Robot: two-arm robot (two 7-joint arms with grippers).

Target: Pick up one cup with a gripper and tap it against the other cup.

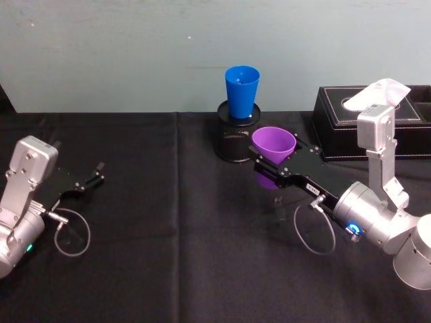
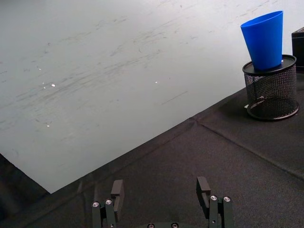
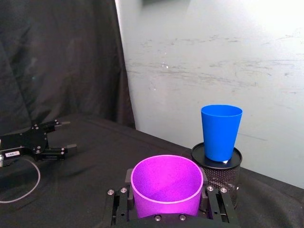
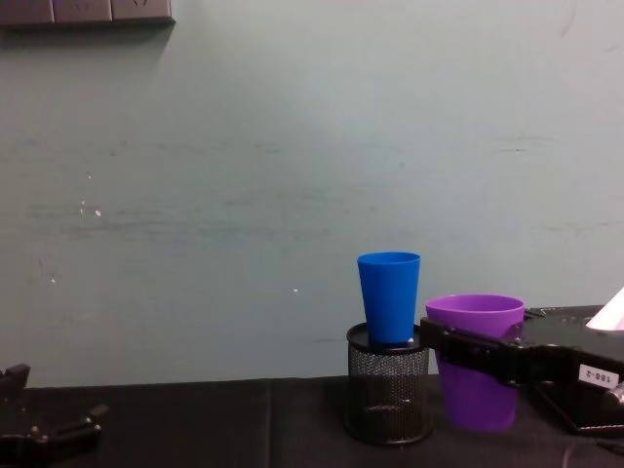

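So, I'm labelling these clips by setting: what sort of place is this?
Probably a robot lab bench: a black cloth-draped table against a scuffed pale wall, a black wire-mesh pen holder and a black stitched tissue box. The right gripper holds a purple plastic tumbler mid-table; the left gripper is open at the left.

Light was soft and even, seemingly from overhead; the pale wall point(image 3: 266, 28) glared brightest above the blue cup point(image 3: 221, 133); the black cloth point(image 1: 168, 235) soaked up light, so shadows on it were barely traceable; the purple cup point(image 3: 166, 183) glowed inside; the white tissue point(image 1: 387, 91) looked washed out; 1 blue ring light point(image 1: 353, 230) shone faintly.
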